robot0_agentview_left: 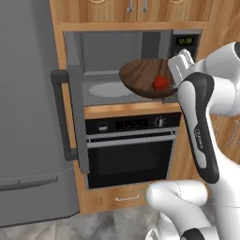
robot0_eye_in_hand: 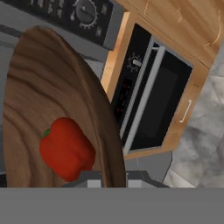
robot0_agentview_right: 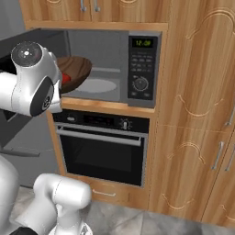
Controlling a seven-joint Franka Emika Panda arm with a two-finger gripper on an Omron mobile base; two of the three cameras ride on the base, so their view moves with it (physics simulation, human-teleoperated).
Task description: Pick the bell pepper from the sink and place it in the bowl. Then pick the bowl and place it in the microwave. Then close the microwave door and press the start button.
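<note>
My gripper [robot0_agentview_left: 174,87] is shut on the right rim of the dark wooden bowl [robot0_agentview_left: 142,76], which hangs tilted in front of the open microwave [robot0_agentview_left: 110,58], above the level of its white turntable [robot0_agentview_left: 110,89]. The red bell pepper [robot0_agentview_left: 160,82] lies inside the bowl near the gripped edge. In the hand view the bowl [robot0_eye_in_hand: 39,96] is on the left, with the bell pepper [robot0_eye_in_hand: 66,148] just beyond my gripper [robot0_eye_in_hand: 113,178]. The microwave door [robot0_agentview_left: 77,117] stands swung open to the left, with its dark handle [robot0_agentview_left: 61,117]. The button panel [robot0_agentview_right: 142,69] carries a green display.
A black oven [robot0_agentview_left: 131,147] with a bar handle sits directly under the microwave. A grey fridge [robot0_agentview_left: 23,117] stands to the left, behind the open door. Wooden cabinets [robot0_agentview_right: 197,114] cover the wall to the right. My own arm [robot0_agentview_right: 32,85] hides part of the bowl in the right base view.
</note>
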